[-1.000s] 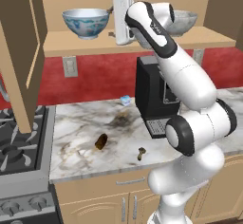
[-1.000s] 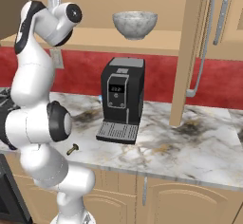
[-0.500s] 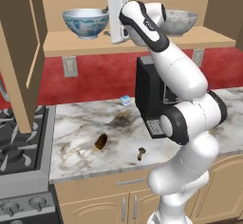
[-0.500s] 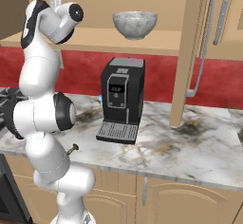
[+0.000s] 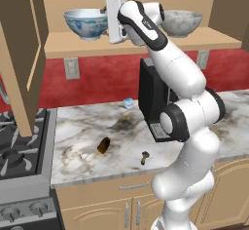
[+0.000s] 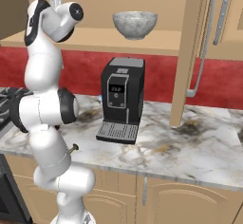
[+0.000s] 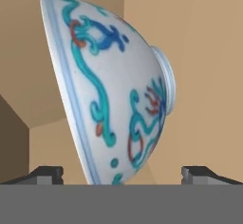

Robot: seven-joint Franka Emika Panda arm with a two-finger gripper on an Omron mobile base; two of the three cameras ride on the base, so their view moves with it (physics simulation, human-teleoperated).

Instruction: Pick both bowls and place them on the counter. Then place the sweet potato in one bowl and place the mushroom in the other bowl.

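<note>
The painted bowl (image 7: 114, 92) sits on the wooden shelf (image 5: 146, 46), directly ahead of the hand (image 7: 122, 173), whose two fingertips (image 7: 45, 173) stand wide apart to either side of the bowl's wall and rim, holding nothing. In the left base view the hand (image 5: 111, 17) hangs just beside the bowl (image 5: 86, 23), level with it, so a short reach forward should bring the rim between the fingers.
</note>
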